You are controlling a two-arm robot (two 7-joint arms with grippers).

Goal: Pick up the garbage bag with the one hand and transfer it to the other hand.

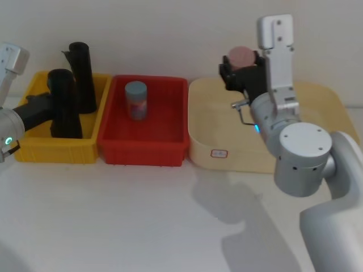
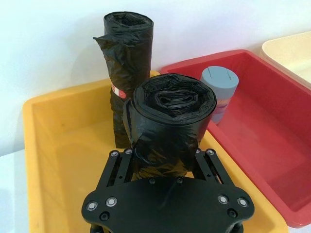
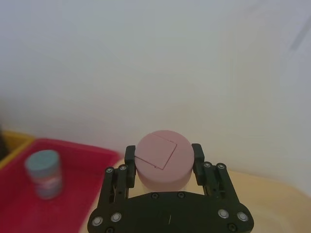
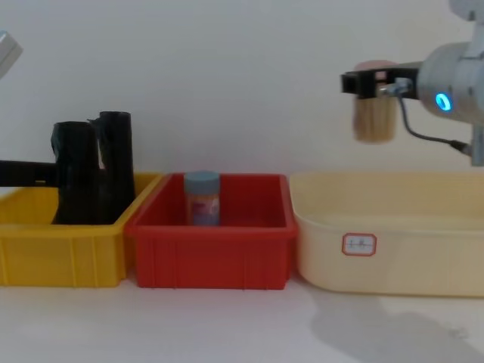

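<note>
at the left, the left pincer (image 2: 163, 162) reaches into the yellow bin (image 1: 54, 152). its fingers press on both sides of the garbage bag (image 2: 170, 111), clenched on it about halfway up. the bag stands upright in that bin; whether its base is off the floor cannot be told. to do the pickup well, the lift probably wants to go straight up, since the slimmer black roll (image 1: 83, 73) stands just behind in the same bin and could be dragged over. a firm squeeze seems wise, as the glossy plastic looks slippery. next along the tabletop (image 1: 142, 226), the red bin (image 1: 142, 152) holds one grey-blue can (image 1: 136, 100), upright. at the right, the right pincer (image 3: 164, 155) hangs above the cream tray (image 1: 244, 161), clamped on a pink canister (image 3: 159, 165). it likely must set that down before it can take the bag.
</note>
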